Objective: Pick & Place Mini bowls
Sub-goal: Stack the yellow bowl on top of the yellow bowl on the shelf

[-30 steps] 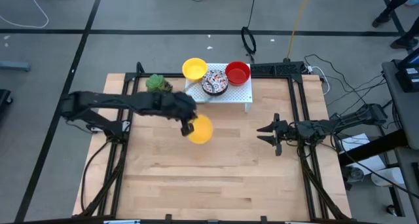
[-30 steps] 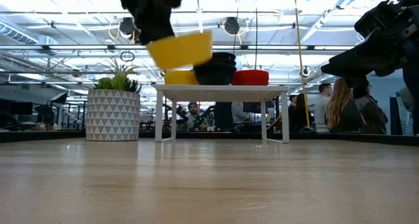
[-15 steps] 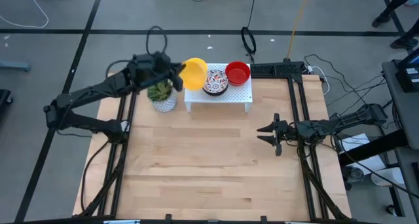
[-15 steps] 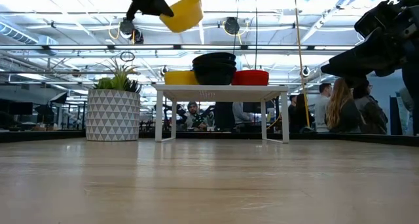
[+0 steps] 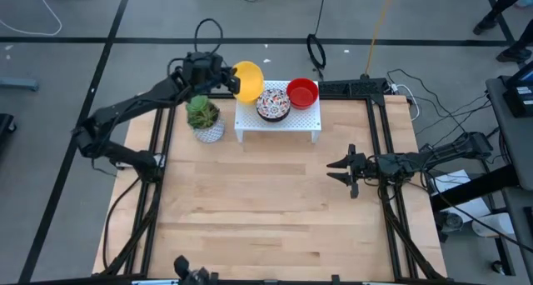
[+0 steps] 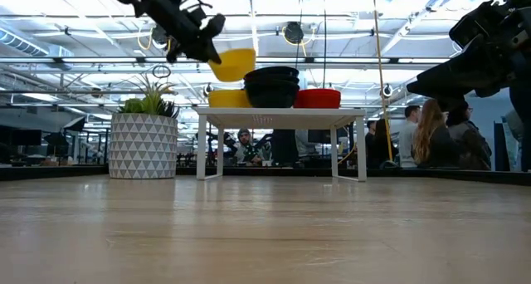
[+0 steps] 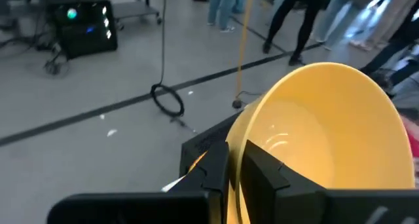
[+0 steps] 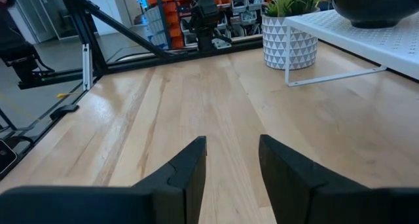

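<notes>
High view showed the left gripper point(image 5: 223, 78) at the table's far left corner, its fingers pinching the rim of a plain yellow mini bowl point(image 5: 247, 79) tilted on edge above the left end of the white perforated rectangular rack point(image 5: 301, 118). Low view showed that held bowl point(image 6: 231, 64) hanging in the air just above a second yellow bowl point(image 6: 226, 98) resting on the rack. Beside it sat a stack of mosaic-patterned bowls point(image 5: 272, 102), then a plain red bowl point(image 5: 302, 92). A green plant in a white patterned pot point(image 5: 204, 118) stood just left of the rack. Well apart, the right gripper point(image 5: 343, 170) waited over the wooden table point(image 5: 266, 210) near its right edge, fingers point(image 8: 181, 171) spread and holding nothing.
</notes>
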